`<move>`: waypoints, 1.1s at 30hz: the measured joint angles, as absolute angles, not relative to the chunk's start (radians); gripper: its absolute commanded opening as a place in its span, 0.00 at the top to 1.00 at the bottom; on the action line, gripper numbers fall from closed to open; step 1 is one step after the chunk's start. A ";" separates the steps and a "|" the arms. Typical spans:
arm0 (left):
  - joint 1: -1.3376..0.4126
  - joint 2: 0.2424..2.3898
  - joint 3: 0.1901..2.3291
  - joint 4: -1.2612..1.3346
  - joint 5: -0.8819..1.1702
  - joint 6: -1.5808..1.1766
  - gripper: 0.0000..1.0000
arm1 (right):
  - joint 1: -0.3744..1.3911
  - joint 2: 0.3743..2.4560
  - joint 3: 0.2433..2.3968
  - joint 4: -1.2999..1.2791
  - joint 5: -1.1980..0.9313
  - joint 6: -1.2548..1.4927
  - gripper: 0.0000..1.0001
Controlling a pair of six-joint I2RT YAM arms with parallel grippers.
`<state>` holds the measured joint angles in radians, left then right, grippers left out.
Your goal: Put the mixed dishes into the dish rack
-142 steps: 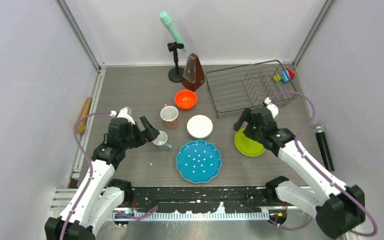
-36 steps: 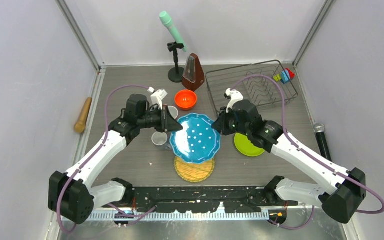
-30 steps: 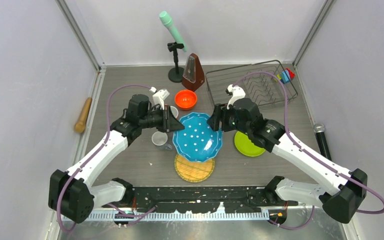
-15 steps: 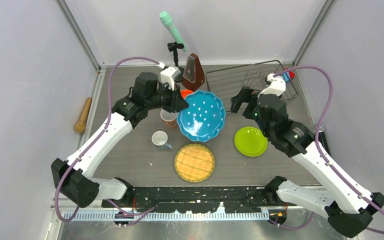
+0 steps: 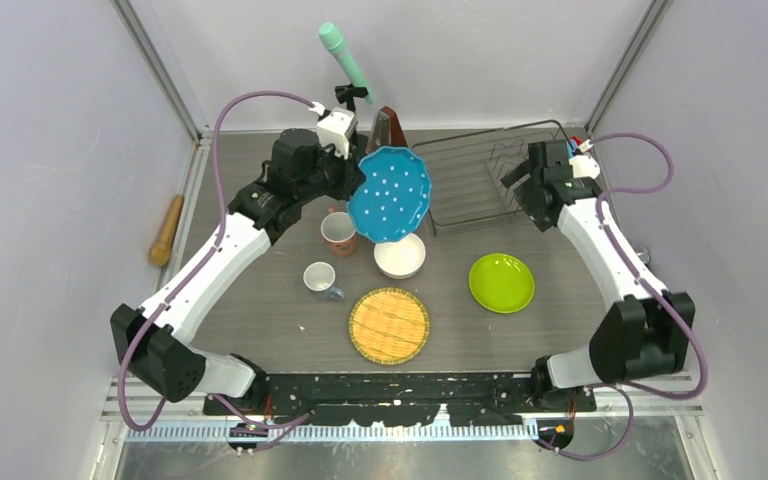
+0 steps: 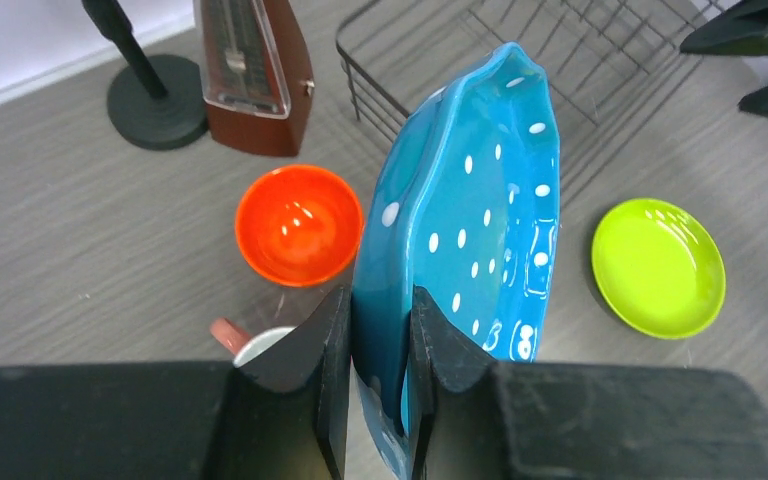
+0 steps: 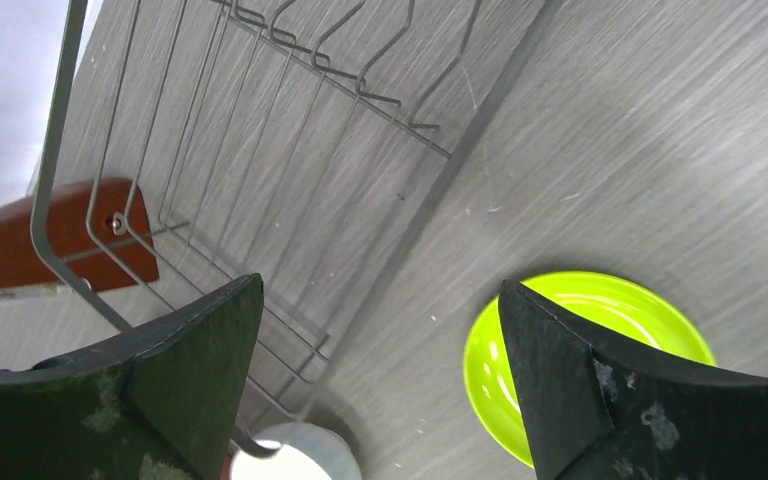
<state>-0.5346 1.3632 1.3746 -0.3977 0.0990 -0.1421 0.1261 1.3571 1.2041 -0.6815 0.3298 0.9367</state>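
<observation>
Gripping teal plate point(image 6: 480, 200) edgewise, left end effector point(image 6: 380, 305) hovers.

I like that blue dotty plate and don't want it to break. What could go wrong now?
The left gripper pinches the teal plate only by its rim, up in the air above the orange bowl and pinkish mug, so it might slip and crash onto them. The brown metronome stands right beside the dish rack, so the plate might knock it.

Grey wood-grain table point(image 5: 560, 320); pale lilac walls point(image 5: 40, 150).
</observation>
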 measured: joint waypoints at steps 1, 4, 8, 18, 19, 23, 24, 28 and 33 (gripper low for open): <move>-0.535 1.366 1.375 -0.381 0.090 -0.141 1.00 | 0.126 1.392 1.221 -0.678 0.326 0.957 0.12; -0.535 1.375 1.375 -0.339 0.068 -0.134 1.00 | 0.121 1.468 1.247 -0.662 0.321 1.011 0.15; -0.535 1.379 1.376 -0.323 0.060 -0.119 1.00 | 0.120 1.542 1.254 -0.651 0.316 1.073 0.18; -0.535 1.378 1.376 -0.303 0.053 -0.086 1.00 | 0.120 1.619 1.245 -0.631 0.280 1.174 0.66; -0.535 1.378 1.376 -0.299 0.054 -0.083 1.00 | 0.120 1.618 1.233 -0.631 0.277 1.184 0.71; -0.535 1.378 1.376 -0.294 0.054 -0.071 1.00 | 0.118 1.612 1.169 -0.586 0.239 1.235 0.83; -0.535 1.378 1.376 -0.294 0.054 -0.070 1.00 | 0.118 1.608 1.163 -0.575 0.232 1.247 0.83; -0.535 1.374 1.376 -0.293 0.056 -0.070 1.00 | 0.127 1.576 1.130 -0.575 0.229 1.303 0.79; -0.535 1.370 1.376 -0.282 0.085 -0.072 1.00 | 0.181 1.521 1.098 -0.601 0.219 1.334 0.28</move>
<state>-0.5346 1.3697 1.3762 -0.2821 0.0849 -0.0715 0.1810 1.5208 1.0981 -0.6010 0.2192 1.3338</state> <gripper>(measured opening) 0.214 0.341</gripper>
